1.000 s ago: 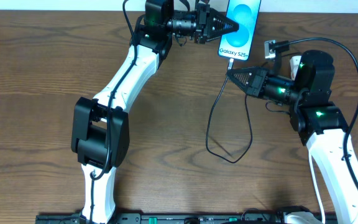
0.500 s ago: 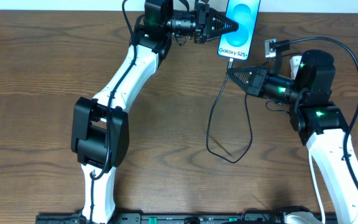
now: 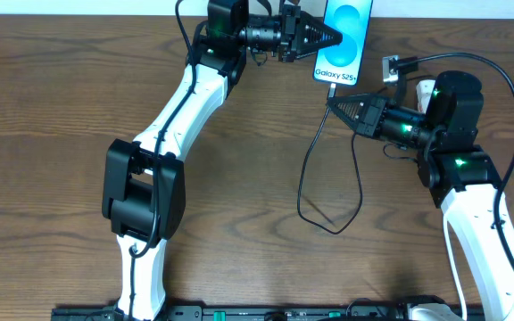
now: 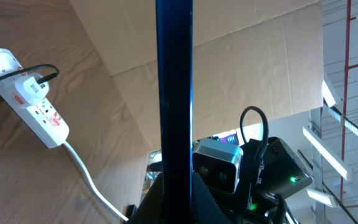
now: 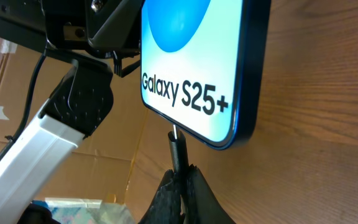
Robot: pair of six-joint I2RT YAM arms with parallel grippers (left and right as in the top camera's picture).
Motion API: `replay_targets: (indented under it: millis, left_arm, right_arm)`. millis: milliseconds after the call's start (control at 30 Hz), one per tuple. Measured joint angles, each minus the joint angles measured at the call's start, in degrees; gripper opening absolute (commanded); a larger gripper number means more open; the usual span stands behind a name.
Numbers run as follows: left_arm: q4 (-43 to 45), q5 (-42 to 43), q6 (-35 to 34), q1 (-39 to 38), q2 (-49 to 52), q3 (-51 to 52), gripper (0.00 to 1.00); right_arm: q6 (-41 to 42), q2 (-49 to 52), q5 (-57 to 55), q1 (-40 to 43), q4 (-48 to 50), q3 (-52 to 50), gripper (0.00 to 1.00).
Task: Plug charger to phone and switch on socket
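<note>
Little shifts: your left gripper (image 3: 335, 37) stays clamped on phone (image 3: 355, 53), right gripper (image 3: 331, 102) pinches charger (image 5: 178, 148) tip against phone's lower edge. Plug looks unseated; socket (image 4: 39, 106) waits.

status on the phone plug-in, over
left gripper shut on phone. right gripper shut on charger, tip at phone's bottom port, metal showing, not seated. socket untouched. nothing blocking the port.

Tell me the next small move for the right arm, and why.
Probably ease the right gripper straight toward the phone. The charger it grips has its tip at the phone's bottom edge with metal showing, and the left gripper clamps the phone.
</note>
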State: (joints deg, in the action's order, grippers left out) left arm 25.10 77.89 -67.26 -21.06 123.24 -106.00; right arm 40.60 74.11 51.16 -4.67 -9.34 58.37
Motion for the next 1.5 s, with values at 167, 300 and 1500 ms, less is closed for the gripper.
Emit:
replay_targets:
  millis: [167, 300, 1500]
  left_arm:
    - [0.0, 0.0, 0.0, 0.0, 0.0, 0.0, 0.07]
    - [0.0, -0.1, 0.0, 0.1, 0.0, 0.0, 0.07]
    - [0.5, 1.1, 0.4, 0.3, 0.0, 0.0, 0.07]
  right_arm:
    - [0.0, 0.0, 0.0, 0.0, 0.3, 0.0, 0.01]
    - [0.0, 0.0, 0.0, 0.0, 0.8, 0.0, 0.01]
    - [3.9, 3.8, 1.6, 0.0, 3.5, 0.0, 0.01]
